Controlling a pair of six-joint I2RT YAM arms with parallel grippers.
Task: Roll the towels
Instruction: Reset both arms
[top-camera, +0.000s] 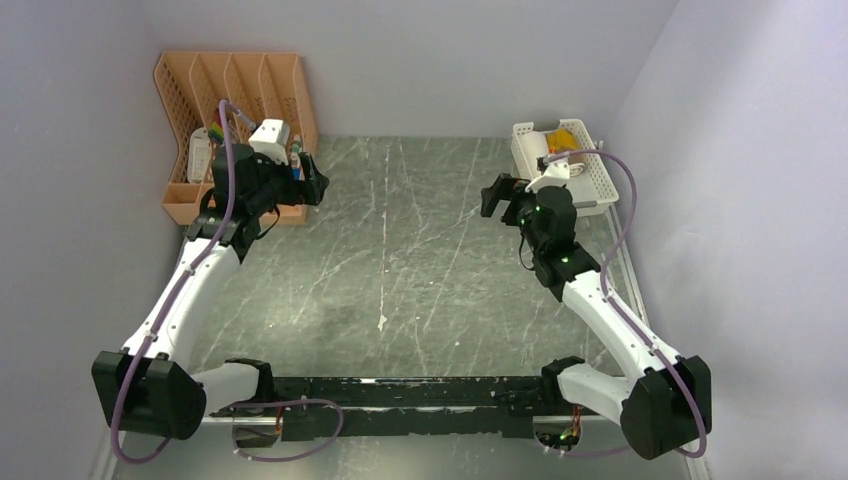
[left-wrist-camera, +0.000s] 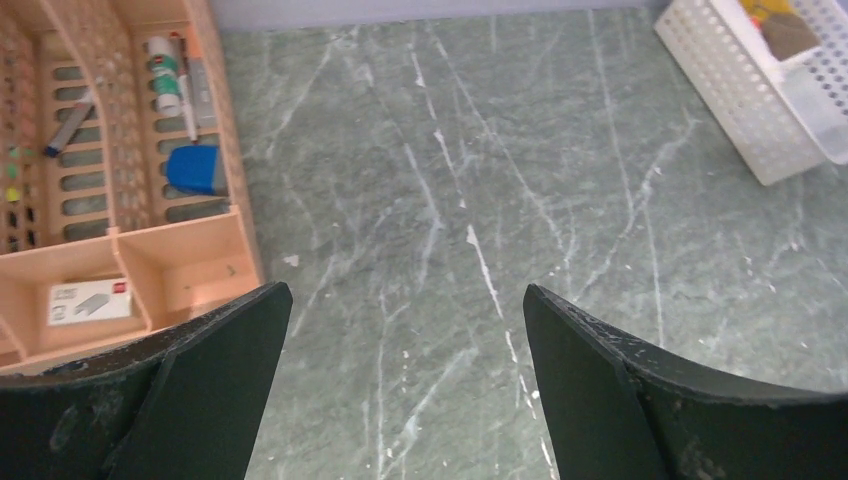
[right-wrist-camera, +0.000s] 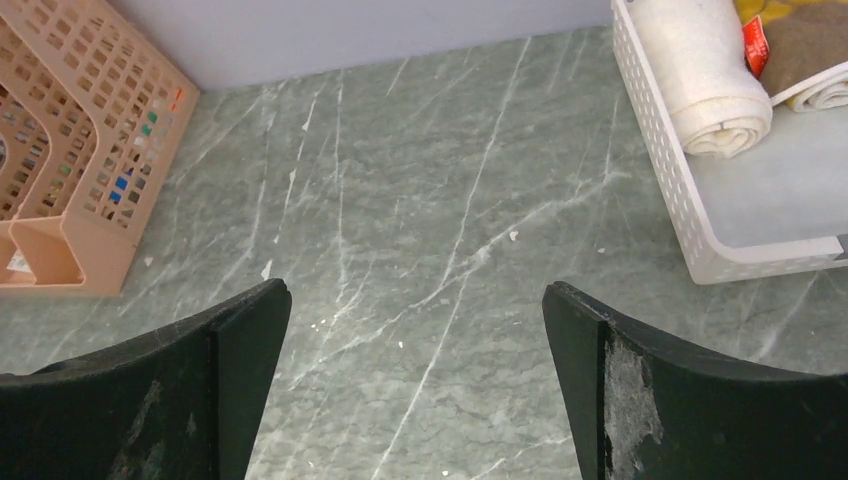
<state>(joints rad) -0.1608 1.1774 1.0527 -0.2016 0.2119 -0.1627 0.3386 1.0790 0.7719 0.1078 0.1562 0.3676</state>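
1. Right at the near edge of the bench (top-camera: 400, 270), the two arm bases sit side by side with a black strip running between them.
2. Further in, the left claw (top-camera: 316, 186) hangs over the left half of the bench. The left wrist view shows its two dark fingers (left-wrist-camera: 215, 370) spread wide apart, with only bare green marbled surface between them.
3. Across from it, the right claw (top-camera: 493, 197) hangs over the right half, just in front of the basket. Its fingers (right-wrist-camera: 230, 370) are likewise spread apart and grip nothing.
4. Beyond the left claw, an orange plastic organizer (top-camera: 180, 95) stands in the far left corner. Its compartments hold pens (left-wrist-camera: 165, 75), a blue object (left-wrist-camera: 195, 168) and a small white box (left-wrist-camera: 90, 300).
5. At the far right corner, along the right edge, sits a white mesh basket (right-wrist-camera: 680, 200), and the towels are inside it.
6. Nearest in the basket, a cream towel (right-wrist-camera: 710, 90) lies rolled, its spiral end facing the open floor of the basket.
7. Beside it lies a brown towel (right-wrist-camera: 800, 55) with a cream edge, also rolled.
8. Behind both, a yellow towel (right-wrist-camera: 765, 10) shows only partly, so its shape cannot be told.
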